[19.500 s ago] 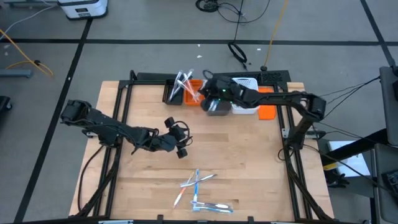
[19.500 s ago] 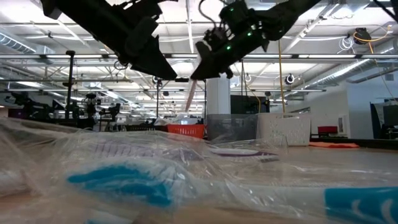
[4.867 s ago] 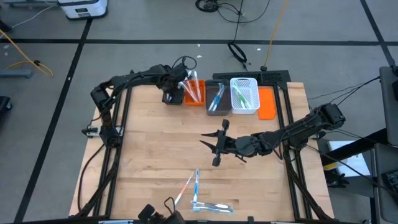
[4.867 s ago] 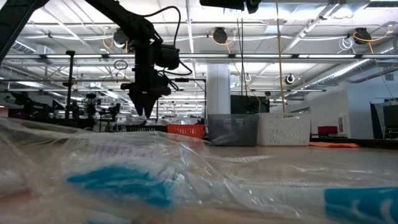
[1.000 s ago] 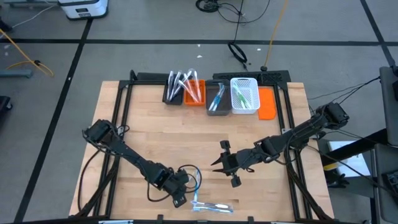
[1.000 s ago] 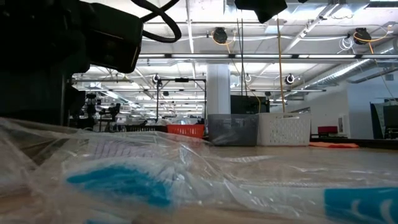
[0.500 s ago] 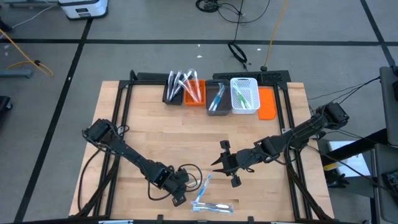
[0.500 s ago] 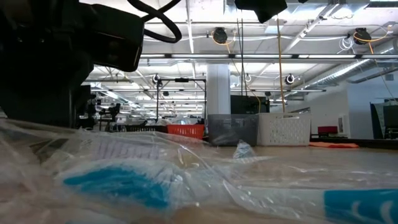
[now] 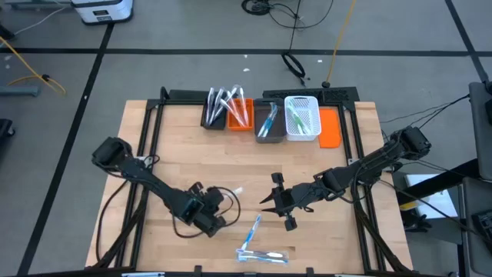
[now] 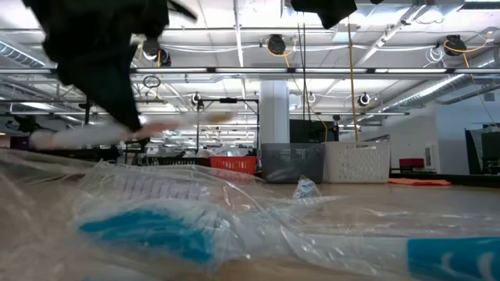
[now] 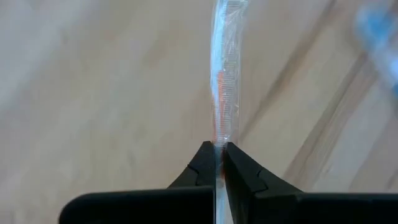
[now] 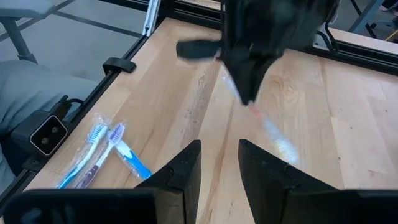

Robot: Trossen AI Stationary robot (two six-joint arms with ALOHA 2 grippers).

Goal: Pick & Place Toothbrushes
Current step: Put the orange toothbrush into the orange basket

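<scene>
Fingers (image 11: 239,168) of the left arm clamp a wrapped orange toothbrush (image 11: 224,93) above the bench (image 9: 307,169), while the right fingers (image 12: 186,165) wait apart.

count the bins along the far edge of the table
4, in a row: black bin, orange bin, grey bin, white bin. The flat orange piece beside them looks like a lid.

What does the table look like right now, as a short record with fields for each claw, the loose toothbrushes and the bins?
left claw: shut on a wrapped toothbrush, lifted off the table
right claw: open, empty, hovering mid-table
loose toothbrushes: a few in wrappers at the near edge
bins: a row at the far edge, with toothbrushes sorted inside
</scene>
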